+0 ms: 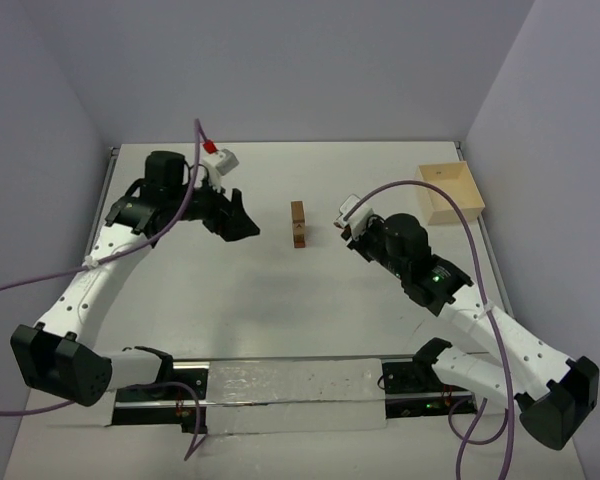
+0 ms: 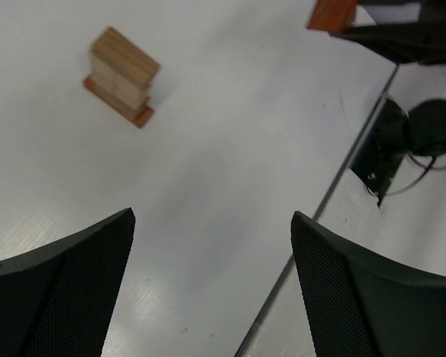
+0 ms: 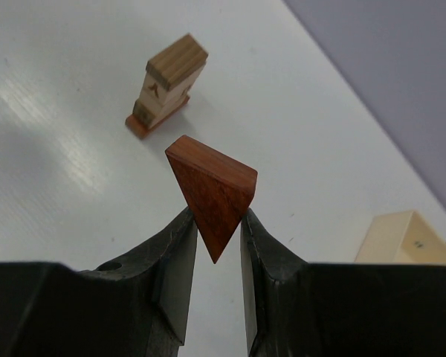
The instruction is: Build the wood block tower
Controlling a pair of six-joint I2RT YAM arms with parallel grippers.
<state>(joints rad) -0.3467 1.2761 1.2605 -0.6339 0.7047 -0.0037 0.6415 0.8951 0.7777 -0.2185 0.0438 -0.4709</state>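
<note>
Wedge [image 3: 212,190]: seems light, smooth; we pinch its flat faces in right gripper [image 3: 215,219].
Left gripper [image 2: 212,219]: spread, empty.
Tower [image 3: 167,85]: mid-table, probably tips easily.

Bare tabletop [image 1: 280,310] lies near and far of the wood block tower [image 1: 298,224]. The left gripper [image 1: 246,216] stands off its left side. The right gripper [image 1: 346,224], with its wedge [image 3: 212,190], stands off its right.

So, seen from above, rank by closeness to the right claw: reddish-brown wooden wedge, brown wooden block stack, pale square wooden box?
1. Reddish-brown triangular wooden wedge: gripped in the right gripper.
2. Brown wooden block tower: mid-table, on its left.
3. Pale square wooden box: far right corner.
</note>
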